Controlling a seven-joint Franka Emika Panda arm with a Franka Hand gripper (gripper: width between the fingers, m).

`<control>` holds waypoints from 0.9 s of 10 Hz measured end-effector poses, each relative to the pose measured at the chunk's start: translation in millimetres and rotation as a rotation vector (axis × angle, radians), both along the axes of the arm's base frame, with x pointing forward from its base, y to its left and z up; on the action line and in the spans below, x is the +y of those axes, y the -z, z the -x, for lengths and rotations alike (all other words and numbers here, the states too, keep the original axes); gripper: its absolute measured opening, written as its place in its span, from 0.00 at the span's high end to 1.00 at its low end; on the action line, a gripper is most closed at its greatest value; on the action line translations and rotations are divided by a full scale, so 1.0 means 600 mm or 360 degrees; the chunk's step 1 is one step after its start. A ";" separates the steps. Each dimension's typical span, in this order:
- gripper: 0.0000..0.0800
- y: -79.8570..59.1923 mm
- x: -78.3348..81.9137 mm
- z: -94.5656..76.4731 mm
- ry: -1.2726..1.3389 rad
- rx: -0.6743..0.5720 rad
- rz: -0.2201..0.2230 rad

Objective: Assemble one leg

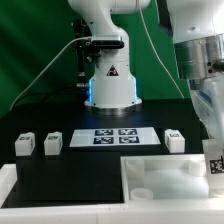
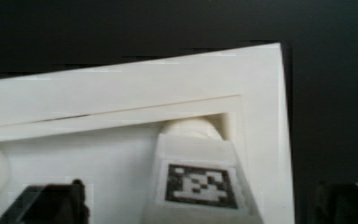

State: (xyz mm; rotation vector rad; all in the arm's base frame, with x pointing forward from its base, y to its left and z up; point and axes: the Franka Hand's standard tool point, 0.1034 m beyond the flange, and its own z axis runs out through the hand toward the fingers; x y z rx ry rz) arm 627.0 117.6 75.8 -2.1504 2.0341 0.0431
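Exterior view
- Gripper (image 1: 212,150): at the exterior view's right, hanging over the right corner of the tabletop (image 1: 150,172).
- Leg (image 1: 214,162): directly under the gripper at that corner, tag facing the camera. Contact with the fingers cannot be told from here.
- Loose legs: two side by side (image 1: 24,145) (image 1: 52,143) on the black table (image 1: 60,120) at the left, and one (image 1: 175,140) just right of the marker board (image 1: 115,137).
- Robot base (image 1: 110,85): behind the marker board.

Wrist view
- Tabletop (image 2: 140,85): one raised-rim corner fills the view.
- Leg (image 2: 197,175): its rounded end sits in the inner corner of the tabletop, tag on the side.
- Gripper (image 2: 197,212): released. The dark fingers (image 2: 51,203) stand well clear of the leg on both sides.
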 end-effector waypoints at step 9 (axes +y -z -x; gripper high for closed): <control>0.62 0.005 0.007 0.008 -0.1054 -0.0125 0.0124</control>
